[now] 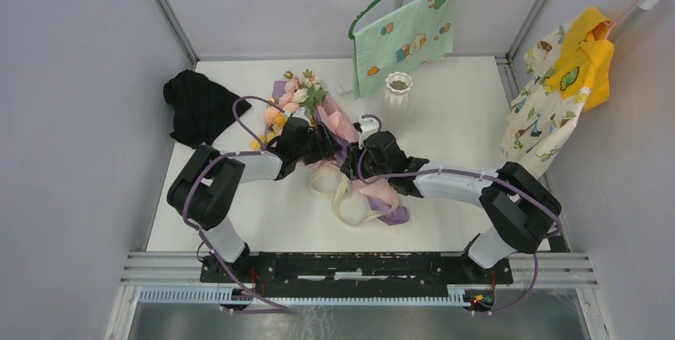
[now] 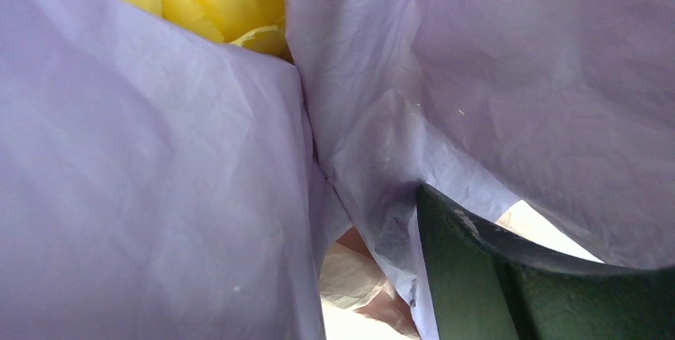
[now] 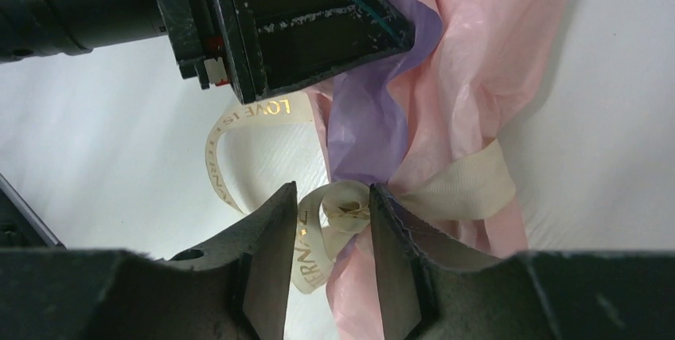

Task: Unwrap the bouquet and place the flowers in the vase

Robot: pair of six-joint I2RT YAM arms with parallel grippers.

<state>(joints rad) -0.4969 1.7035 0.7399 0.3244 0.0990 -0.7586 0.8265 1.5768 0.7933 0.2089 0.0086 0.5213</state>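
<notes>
Straddling the ribbon knot, right fingers stand parted; purple paper hides whether left fingers grip.

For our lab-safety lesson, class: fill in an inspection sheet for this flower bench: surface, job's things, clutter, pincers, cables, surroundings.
Surface: white table, no spills seen.
Job's things: bouquet lying mid-table, wrapped, cream ribbon tied; white vase upright behind it, no stems in it.
Clutter: black cloth heaped at the far left.
Grippers: left pincer pressed into the purple wrap, grip unclear; right pincer open around the ribbon knot.
Cables: purple cables loop above the table; one arches beside the flowers.
Surroundings: green patterned cloth and yellow garment hanging behind; grey walls.
</notes>
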